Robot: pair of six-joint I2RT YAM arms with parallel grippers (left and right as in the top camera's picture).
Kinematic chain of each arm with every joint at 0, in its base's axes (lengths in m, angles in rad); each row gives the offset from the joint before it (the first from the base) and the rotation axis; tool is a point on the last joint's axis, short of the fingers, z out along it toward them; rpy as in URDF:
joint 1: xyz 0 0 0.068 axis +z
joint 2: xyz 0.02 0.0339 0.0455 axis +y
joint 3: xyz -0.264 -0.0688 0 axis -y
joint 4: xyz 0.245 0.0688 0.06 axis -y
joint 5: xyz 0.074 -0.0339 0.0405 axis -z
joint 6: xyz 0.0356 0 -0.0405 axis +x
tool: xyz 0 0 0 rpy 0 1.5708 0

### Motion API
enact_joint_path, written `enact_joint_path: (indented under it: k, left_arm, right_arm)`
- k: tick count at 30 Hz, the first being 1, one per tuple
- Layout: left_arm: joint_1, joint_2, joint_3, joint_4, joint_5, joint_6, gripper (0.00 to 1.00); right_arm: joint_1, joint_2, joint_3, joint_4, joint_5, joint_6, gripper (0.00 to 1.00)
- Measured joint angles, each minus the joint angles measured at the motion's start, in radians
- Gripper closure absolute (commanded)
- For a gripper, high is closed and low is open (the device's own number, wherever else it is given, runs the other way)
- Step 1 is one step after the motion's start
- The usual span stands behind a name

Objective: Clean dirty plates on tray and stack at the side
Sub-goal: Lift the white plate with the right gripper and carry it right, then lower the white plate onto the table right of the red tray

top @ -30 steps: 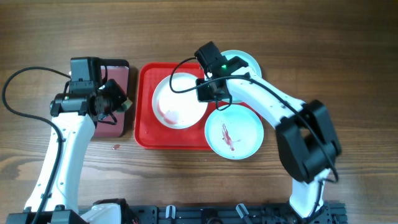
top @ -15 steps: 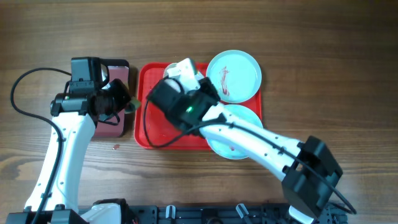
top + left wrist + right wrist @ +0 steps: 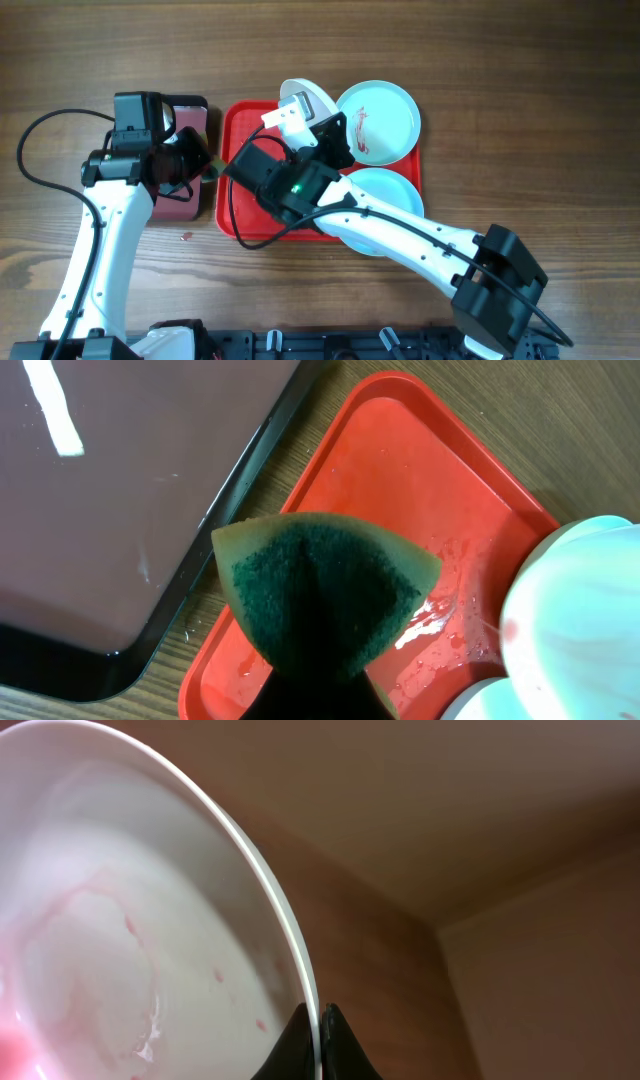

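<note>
Your right arm [image 3: 400, 235] is stretched high across the red tray [image 3: 232, 215] with the wrist rolled over. The right gripper [image 3: 320, 1032] is pinched tight on the rim of the white plate [image 3: 303, 98], which is tipped up on edge over the tray's far side, pink smears on its face. Your left gripper [image 3: 196, 165] hangs over the tray's left edge, clamped on a green sponge [image 3: 322, 592]. One turquoise plate [image 3: 378, 118], streaked red, sits at the tray's far right corner. The second turquoise plate [image 3: 392, 195] is at its near right corner, partly under the arm.
</note>
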Motion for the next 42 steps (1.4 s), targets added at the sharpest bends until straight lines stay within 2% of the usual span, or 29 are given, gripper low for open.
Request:
enact_joint_path:
  k: [13, 22, 25, 28, 32, 35, 37, 42]
  left_arm:
    - [0.000, 0.002, 0.000, 0.000, 0.003, 0.000, 0.96]
    - [0.000, 0.003, 0.000, 0.000, 0.003, 0.000, 0.96]
    - [0.000, 0.004, 0.000, 0.000, 0.003, 0.000, 0.96]
    - [0.000, 0.004, 0.000, 0.000, 0.003, 0.000, 0.96]
    - [0.000, 0.004, 0.000, 0.000, 0.003, 0.000, 0.96]
    - [0.000, 0.004, 0.000, 0.000, 0.003, 0.000, 0.96]
    - [0.000, 0.004, 0.000, 0.000, 0.003, 0.000, 0.96]
    - [0.000, 0.004, 0.000, 0.000, 0.003, 0.000, 0.96]
  right_arm:
    - [0.046, 0.000, 0.000, 0.121, 0.067, -0.134, 0.96]
    - [0.002, -0.014, 0.001, 0.046, -0.354, -0.101, 0.96]
    - [-0.135, -0.078, 0.000, 0.036, -0.620, -0.069, 0.96]
    - [-0.373, -0.157, 0.002, 0.018, -0.948, -0.050, 0.96]
    - [-0.678, -0.194, 0.003, -0.060, -1.230, -0.042, 0.96]
    - [-0.948, -0.196, -0.012, -0.111, -1.367, -0.039, 0.96]
    - [-1.076, -0.196, -0.052, -0.107, -1.400, -0.035, 0.96]
    - [-1.313, -0.196, -0.219, -0.057, -1.428, -0.021, 0.96]
